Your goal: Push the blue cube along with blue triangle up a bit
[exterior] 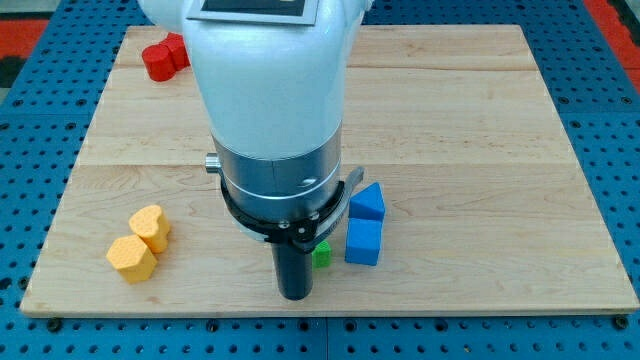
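Observation:
The blue cube (363, 242) sits near the board's bottom edge, right of centre. The blue triangle (367, 201) lies just above it, touching or nearly touching. My arm's white and grey body fills the view's middle and hides the board behind it. The dark rod comes down to my tip (294, 295), which rests to the lower left of the blue cube, about a block's width away. A small green block (321, 254) sits between the rod and the blue cube, partly hidden by the rod.
A red block (163, 57) lies at the top left, partly behind the arm. A yellow heart (151, 226) and a yellow-orange block (131, 258) lie at the bottom left. The wooden board (480, 120) rests on a blue perforated table.

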`<state>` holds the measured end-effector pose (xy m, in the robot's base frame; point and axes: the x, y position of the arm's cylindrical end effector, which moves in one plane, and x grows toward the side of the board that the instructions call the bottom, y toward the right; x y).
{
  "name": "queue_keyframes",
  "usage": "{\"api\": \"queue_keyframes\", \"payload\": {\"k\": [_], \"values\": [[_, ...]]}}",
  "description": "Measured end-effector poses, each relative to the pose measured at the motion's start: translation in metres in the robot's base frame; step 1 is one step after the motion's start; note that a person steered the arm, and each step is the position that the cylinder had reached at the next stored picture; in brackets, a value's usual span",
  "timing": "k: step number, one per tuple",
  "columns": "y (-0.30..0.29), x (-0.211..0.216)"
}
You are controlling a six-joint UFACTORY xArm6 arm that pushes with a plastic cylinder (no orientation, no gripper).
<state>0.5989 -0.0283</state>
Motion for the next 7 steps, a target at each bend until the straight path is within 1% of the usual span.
{"api": "queue_keyframes", "payload": {"k": [2,4,7], "values": [[0.023,0.0],[0.024,0.0],[0.045,0.0]]}}
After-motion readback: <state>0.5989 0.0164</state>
